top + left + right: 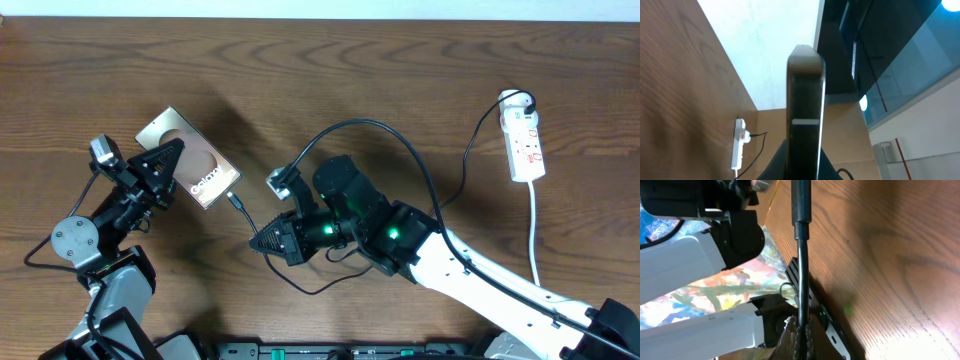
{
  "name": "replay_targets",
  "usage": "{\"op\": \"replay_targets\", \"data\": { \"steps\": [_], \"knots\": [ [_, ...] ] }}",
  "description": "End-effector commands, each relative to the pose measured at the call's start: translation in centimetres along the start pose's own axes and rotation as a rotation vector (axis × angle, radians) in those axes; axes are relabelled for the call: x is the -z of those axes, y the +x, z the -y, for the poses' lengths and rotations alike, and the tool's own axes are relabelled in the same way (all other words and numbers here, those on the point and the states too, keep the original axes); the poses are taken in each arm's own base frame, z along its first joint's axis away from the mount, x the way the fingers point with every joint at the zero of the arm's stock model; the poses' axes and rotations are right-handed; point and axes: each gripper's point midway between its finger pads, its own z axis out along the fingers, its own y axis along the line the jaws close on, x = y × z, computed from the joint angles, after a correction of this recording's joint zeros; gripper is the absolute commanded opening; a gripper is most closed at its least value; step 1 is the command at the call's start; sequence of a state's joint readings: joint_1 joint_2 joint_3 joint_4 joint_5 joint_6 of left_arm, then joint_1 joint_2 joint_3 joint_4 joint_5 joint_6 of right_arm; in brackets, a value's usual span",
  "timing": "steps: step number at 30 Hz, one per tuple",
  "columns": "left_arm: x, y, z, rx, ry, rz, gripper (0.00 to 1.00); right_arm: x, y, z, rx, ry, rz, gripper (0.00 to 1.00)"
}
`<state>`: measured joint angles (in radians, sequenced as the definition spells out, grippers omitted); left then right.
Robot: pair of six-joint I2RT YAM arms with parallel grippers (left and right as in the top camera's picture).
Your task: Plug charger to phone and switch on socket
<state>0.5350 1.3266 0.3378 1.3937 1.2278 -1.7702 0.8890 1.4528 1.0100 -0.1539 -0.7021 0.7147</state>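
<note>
The phone lies tilted, left of centre, its glossy face with white "Galaxy" lettering up. My left gripper is shut on it; the left wrist view shows the phone edge-on between the fingers. The charger, a thin black cable, loops from the socket at the far right to its connector at the phone's lower corner. My right gripper is shut on the cable just behind the connector; the right wrist view shows the cable between the fingers.
The socket's white cord runs down toward the front edge. The right arm crosses the table from the lower right. The socket also shows in the left wrist view.
</note>
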Motion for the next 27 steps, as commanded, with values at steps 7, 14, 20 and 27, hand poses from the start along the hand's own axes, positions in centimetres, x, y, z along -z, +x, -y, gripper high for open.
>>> {"op": "replay_targets", "data": {
  "steps": [7,14,20,27],
  "knots": [
    [-1.4,1.2,1.3,-0.022,0.025,-0.055,0.08,1.3,1.2,1.0,0.002,0.088,-0.008,0.01],
    [-2.3,1.9,1.7,-0.045,0.046,-0.070,0.07,5.1,1.5,1.7,0.022,0.238,0.106,0.01],
    [-3.0,3.1,2.0,-0.067,0.065,-0.103,0.07,5.7,3.6,3.8,-0.042,0.191,0.210,0.01],
    [-3.2,3.3,2.0,-0.091,0.066,-0.113,0.07,5.0,3.8,3.1,-0.035,0.024,0.292,0.01]
  ]
}}
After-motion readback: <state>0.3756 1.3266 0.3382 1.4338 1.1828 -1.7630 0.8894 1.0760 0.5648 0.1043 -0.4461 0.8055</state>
